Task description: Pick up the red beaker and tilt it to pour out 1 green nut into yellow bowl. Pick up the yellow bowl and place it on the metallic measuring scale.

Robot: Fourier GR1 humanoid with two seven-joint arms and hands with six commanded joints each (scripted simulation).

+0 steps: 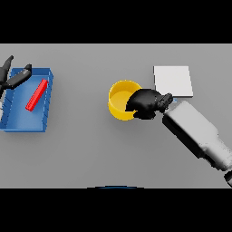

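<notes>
Bowl point(121, 100) sits mid-table, right hand point(146, 103) curling its fingers round the rim. Scale point(173, 81) waits just beyond, bare. Lifting across looks left. Left hand point(13, 76) hangs open-fingered over the tray point(45, 100), beaker point(36, 94) lying inside.

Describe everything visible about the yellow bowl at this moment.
The yellow bowl is round, plain and smooth, standing upright on the grey table just left of the pale square scale, not on it. Its inside looks empty. The right hand curls over its right rim, hiding that edge.
</notes>
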